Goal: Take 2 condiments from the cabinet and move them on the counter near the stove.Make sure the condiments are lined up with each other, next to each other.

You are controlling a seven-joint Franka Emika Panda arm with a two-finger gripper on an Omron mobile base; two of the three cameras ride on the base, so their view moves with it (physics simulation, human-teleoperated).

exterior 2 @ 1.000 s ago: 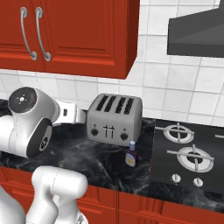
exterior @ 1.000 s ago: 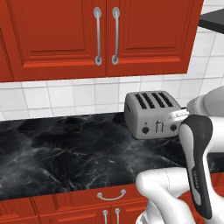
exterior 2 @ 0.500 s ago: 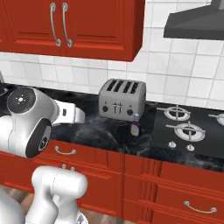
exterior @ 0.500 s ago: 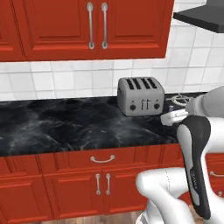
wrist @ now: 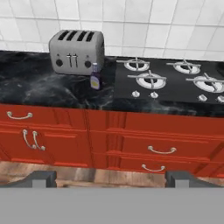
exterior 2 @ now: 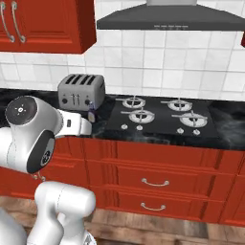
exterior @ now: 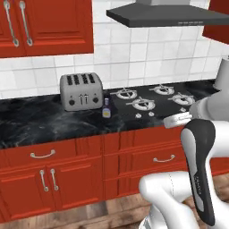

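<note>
One condiment, a small dark brown bottle with a blue-grey cap and pale label, stands upright on the black marble counter, between the toaster and the stove. The same bottle appears in the left base view, and in the right base view it peeks out just behind my forearm. My gripper is open and holds nothing. It hangs well back from the counter, at about counter height, facing the bottle. The red wall cabinet at upper left has its doors shut.
A silver four-slot toaster sits left of the bottle. A dark range hood hangs over the stove. Red drawer and door fronts run below the counter, above a wooden floor. A grey cylinder stands at the far right.
The whole scene has shifted left and shrunk, so the base has backed away and moved right. The bottle stays on the counter by the toaster, and the gripper stays open.
</note>
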